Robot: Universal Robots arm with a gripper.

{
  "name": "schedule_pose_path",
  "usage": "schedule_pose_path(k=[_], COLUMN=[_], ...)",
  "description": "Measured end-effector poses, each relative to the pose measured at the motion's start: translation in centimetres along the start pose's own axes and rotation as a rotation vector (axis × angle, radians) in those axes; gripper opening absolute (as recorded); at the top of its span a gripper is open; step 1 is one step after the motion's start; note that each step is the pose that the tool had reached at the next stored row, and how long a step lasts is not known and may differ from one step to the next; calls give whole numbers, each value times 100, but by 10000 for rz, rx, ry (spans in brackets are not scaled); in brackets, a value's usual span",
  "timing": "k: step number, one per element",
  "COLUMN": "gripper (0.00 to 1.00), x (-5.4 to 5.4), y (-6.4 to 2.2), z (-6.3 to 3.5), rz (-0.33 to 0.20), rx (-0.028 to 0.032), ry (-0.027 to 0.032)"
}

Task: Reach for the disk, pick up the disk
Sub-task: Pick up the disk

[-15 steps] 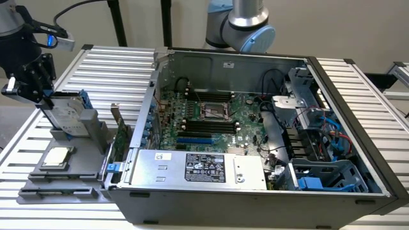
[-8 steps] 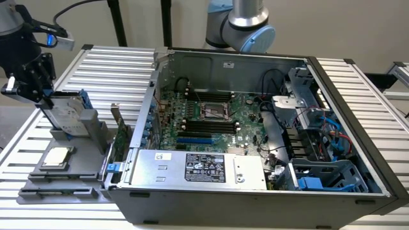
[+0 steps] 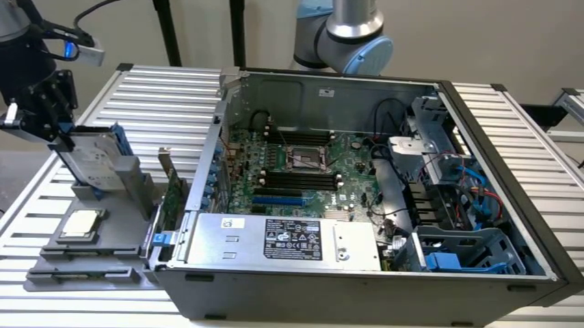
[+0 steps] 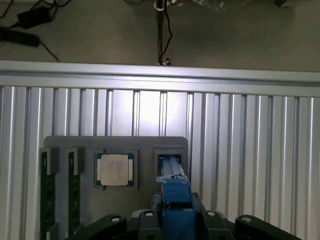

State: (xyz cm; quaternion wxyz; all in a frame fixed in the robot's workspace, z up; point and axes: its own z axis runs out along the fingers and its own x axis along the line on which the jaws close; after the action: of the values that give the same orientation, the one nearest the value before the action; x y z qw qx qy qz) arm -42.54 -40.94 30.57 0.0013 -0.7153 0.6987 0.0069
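The disk (image 3: 98,162), silver-grey with a white label and a bright blue frame, stands on edge and leans in its slot in the grey tray (image 3: 87,270) at the exterior view's left. Its lower end is still within the slot. My black gripper (image 3: 65,140) is at the disk's upper end, shut on it. In the wrist view the disk's blue edge (image 4: 175,192) runs up between my gripper's (image 4: 175,222) black fingers (image 4: 150,216), with the tray slot (image 4: 170,161) just beyond.
A small square silver chip (image 4: 115,170) and two green memory sticks (image 4: 47,195) sit in the same tray. The open computer case (image 3: 365,184) with its silver power box (image 3: 292,238) stands close at the exterior view's right. All rests on a slatted aluminium table (image 3: 164,96).
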Motion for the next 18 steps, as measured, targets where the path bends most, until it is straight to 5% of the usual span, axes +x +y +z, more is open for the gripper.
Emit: schedule_pose_path(k=[7, 18], gripper=[33, 33], x=[-1, -2], y=[-36, -221], z=[-184, -655], rz=[0, 0], rx=[8, 9], ry=[1, -1])
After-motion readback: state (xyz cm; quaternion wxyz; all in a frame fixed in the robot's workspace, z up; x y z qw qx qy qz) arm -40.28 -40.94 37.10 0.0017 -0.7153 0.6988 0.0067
